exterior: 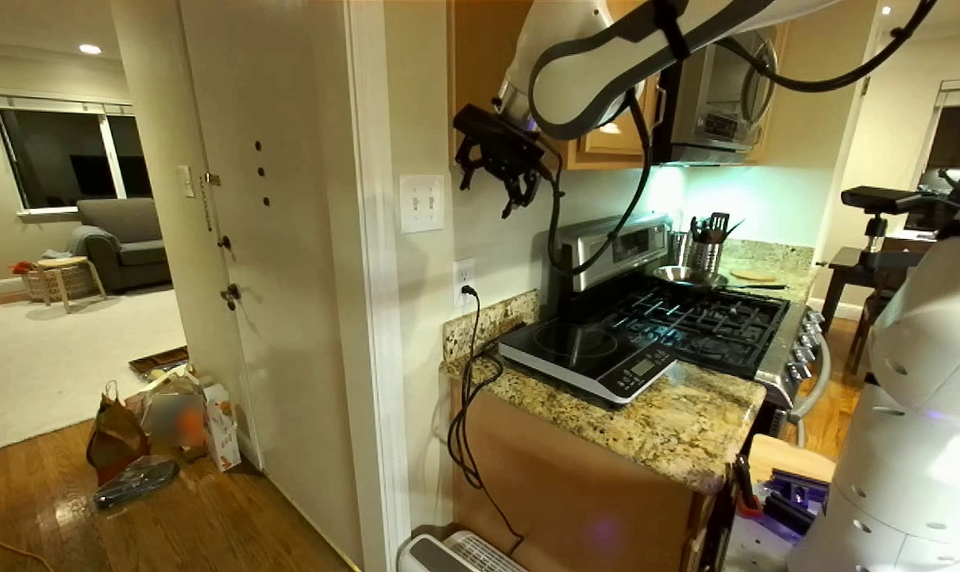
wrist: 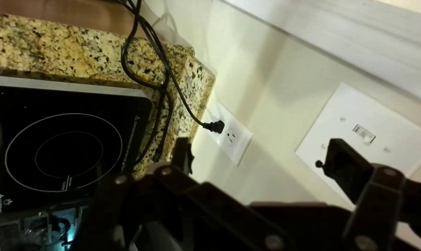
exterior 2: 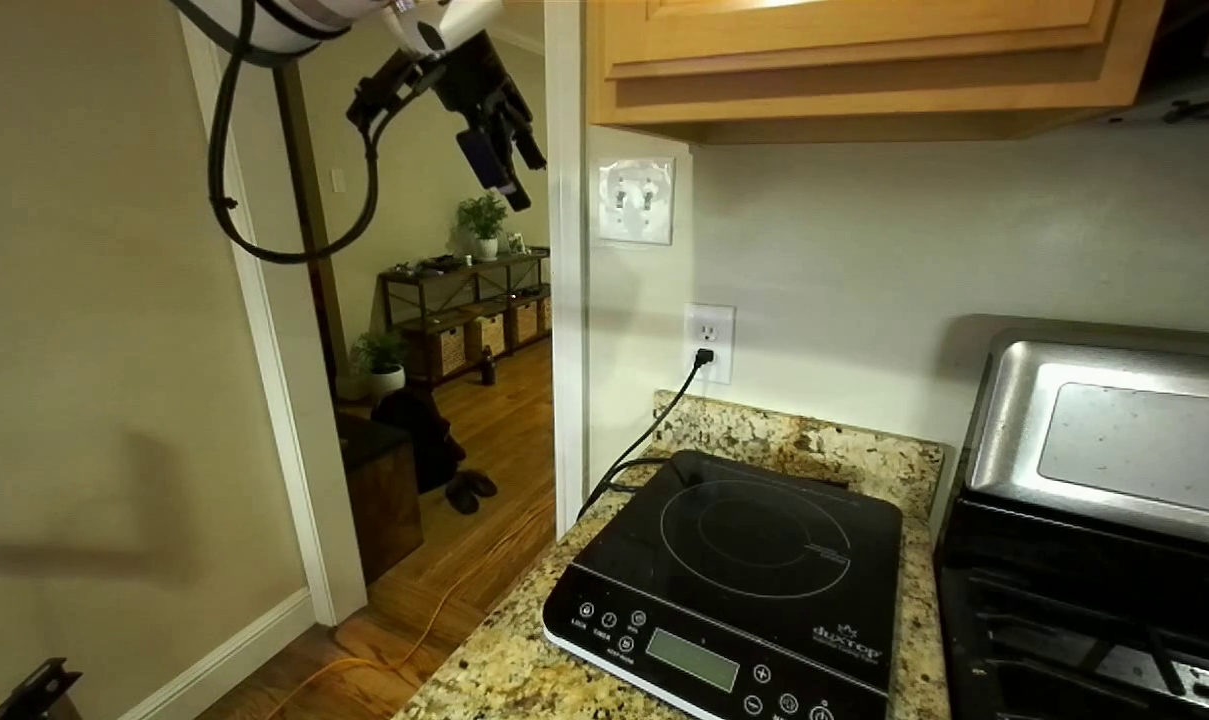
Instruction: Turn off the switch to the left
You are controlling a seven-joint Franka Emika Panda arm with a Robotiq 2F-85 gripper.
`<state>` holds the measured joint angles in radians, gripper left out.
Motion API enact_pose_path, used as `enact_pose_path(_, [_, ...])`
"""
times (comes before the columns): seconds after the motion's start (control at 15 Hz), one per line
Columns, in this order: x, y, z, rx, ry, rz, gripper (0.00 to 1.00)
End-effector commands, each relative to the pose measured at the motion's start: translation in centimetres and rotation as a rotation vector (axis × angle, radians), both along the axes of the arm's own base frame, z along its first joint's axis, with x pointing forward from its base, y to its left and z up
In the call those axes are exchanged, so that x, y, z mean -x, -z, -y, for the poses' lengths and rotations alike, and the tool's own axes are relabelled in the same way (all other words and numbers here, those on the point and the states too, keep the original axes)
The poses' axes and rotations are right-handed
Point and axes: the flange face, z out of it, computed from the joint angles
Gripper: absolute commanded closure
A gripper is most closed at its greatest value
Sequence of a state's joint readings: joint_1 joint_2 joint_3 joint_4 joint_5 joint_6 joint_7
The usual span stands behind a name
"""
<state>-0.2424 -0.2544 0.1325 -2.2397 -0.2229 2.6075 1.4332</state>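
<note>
The switch [exterior: 422, 203] is a white wall plate with two toggles, by the door trim. It also shows in an exterior view [exterior 2: 635, 201] and at the right of the wrist view [wrist: 388, 125]. There one toggle is visible; a finger covers part of the plate and seems to hide the other toggle. My gripper [exterior: 486, 200] is open, pointing down at about the plate's height. In an exterior view, the gripper [exterior 2: 530, 187] appears left of the plate, in front of the doorway. In the wrist view, the fingers [wrist: 262, 153] are wide apart with nothing between them. Contact with the plate cannot be told.
A wall outlet [exterior 2: 711, 330] with a black plug and cord [exterior: 468, 381] sits lower right of the switch. An induction cooktop [exterior 2: 754, 540] lies on the granite counter [exterior: 686, 421]. A wooden cabinet [exterior 2: 864, 90] hangs above. White door trim [exterior 2: 568, 300] runs left of the plate.
</note>
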Motion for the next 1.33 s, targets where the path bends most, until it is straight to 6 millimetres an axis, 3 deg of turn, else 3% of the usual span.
enact_pose_path(0.0, [-1.8, 0.2, 2.2, -0.002, 0.003, -0.013, 0.0])
enact_pose_path(0.07, [-0.9, 0.4, 1.2, -0.004, 0.011, -0.008, 0.0])
enact_pose_path(0.47, [-2.6, 0.8, 2.4, -0.027, 0.021, -0.015, 0.0])
enact_pose_path(0.87, [-8.0, 1.7, 3.7, -0.059, 0.07, 0.014, 0.0])
enact_pose_path(1.27, [-13.0, 2.7, 3.6, -0.077, 0.075, 0.068, 0.0])
